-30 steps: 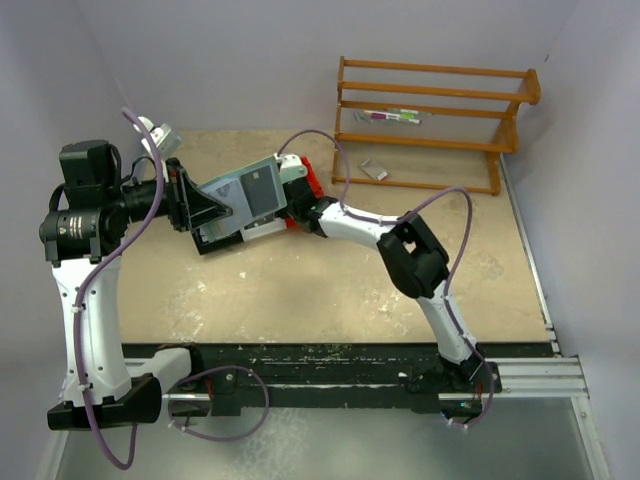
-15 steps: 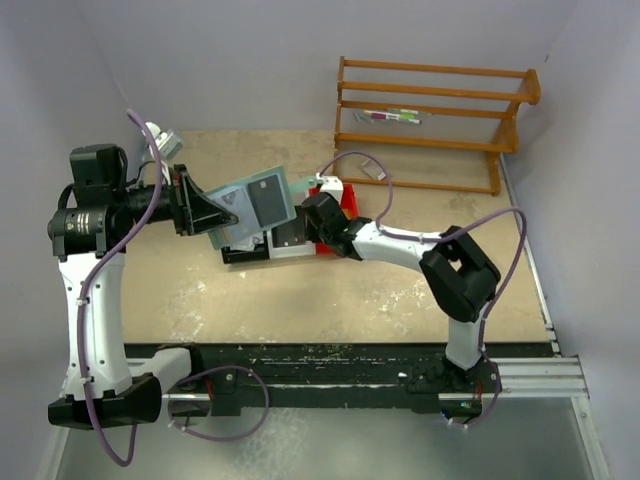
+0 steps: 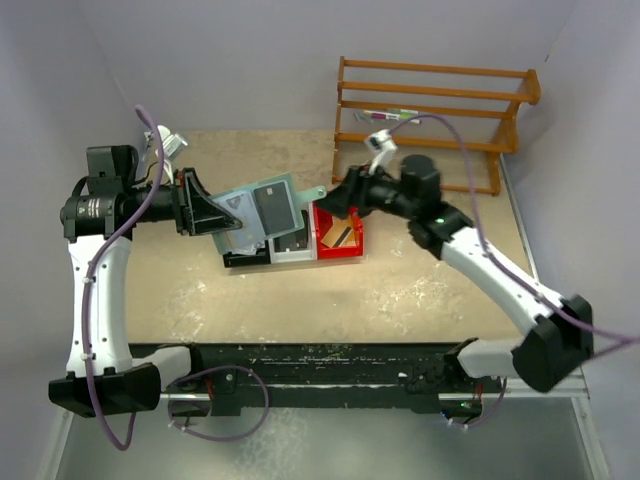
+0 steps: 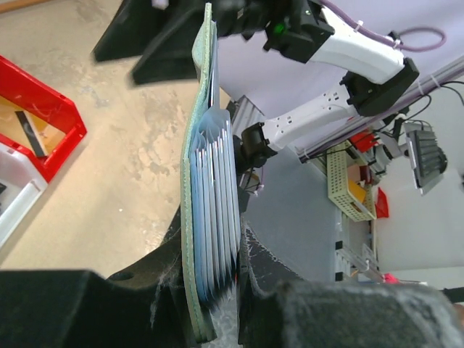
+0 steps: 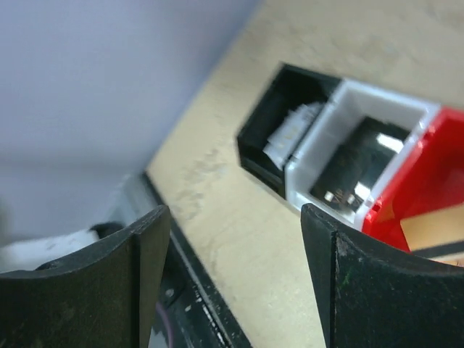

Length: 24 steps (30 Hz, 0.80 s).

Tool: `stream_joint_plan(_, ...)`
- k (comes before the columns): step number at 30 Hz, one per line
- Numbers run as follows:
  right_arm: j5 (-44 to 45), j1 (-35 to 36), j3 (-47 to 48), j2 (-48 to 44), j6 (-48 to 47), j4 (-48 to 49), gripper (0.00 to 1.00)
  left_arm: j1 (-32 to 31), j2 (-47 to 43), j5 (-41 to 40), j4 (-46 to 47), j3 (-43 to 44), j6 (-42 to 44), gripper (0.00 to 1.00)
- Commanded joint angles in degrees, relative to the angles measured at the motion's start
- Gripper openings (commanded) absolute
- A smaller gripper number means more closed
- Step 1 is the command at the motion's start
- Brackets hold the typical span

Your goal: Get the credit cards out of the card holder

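My left gripper (image 3: 215, 215) is shut on the card holder (image 3: 240, 208), a grey-green pouch held in the air over the bins. A dark grey card (image 3: 271, 203) sits on the holder's upper face. In the left wrist view the card holder (image 4: 193, 217) stands edge-on between my left gripper's (image 4: 217, 293) pads, with several light blue credit cards (image 4: 217, 210) fanned inside it. My right gripper (image 3: 336, 200) hangs open and empty over the red bin (image 3: 357, 243), apart from the holder. A tan card with a dark stripe (image 3: 340, 237) lies in that bin.
Three small bins stand in a row under the holder: black (image 3: 243, 259), white (image 3: 295, 254) and red. The right wrist view shows the black bin (image 5: 279, 116) and white bin (image 5: 341, 119) past my open right gripper (image 5: 235, 279). A wooden rack (image 3: 430, 100) stands at the back right.
My right gripper pulled away from the holder toward the right, rose over the red bin and opened. The tan card now shows in the red bin. The left gripper still holds the holder.
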Motion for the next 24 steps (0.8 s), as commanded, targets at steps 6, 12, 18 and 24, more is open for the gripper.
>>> stream_joint_plan(6,-44.89,-8.22,-8.83,-11.57,8.62,27.14,0.8,0.01,-0.62,9.29,3.1,-1.48,0.53,0.13)
stream_joint_plan(12,-42.74,-8.05,-7.14,-4.82,26.17,50.44,0.8,0.05,-1.46,10.82,3.25,-1.59,0.25,0.13)
stream_joint_plan(18,-38.99,-5.44,-1.84,-2.28,24.13,45.5,0.74,0.0,-1.7,11.49,3.63,-2.11,-0.35,0.13)
stream_joint_plan(24,-37.56,-2.71,-0.23,-1.37,21.67,42.21,0.61,0.0,-1.73,12.55,4.29,-2.64,-1.2,0.13)
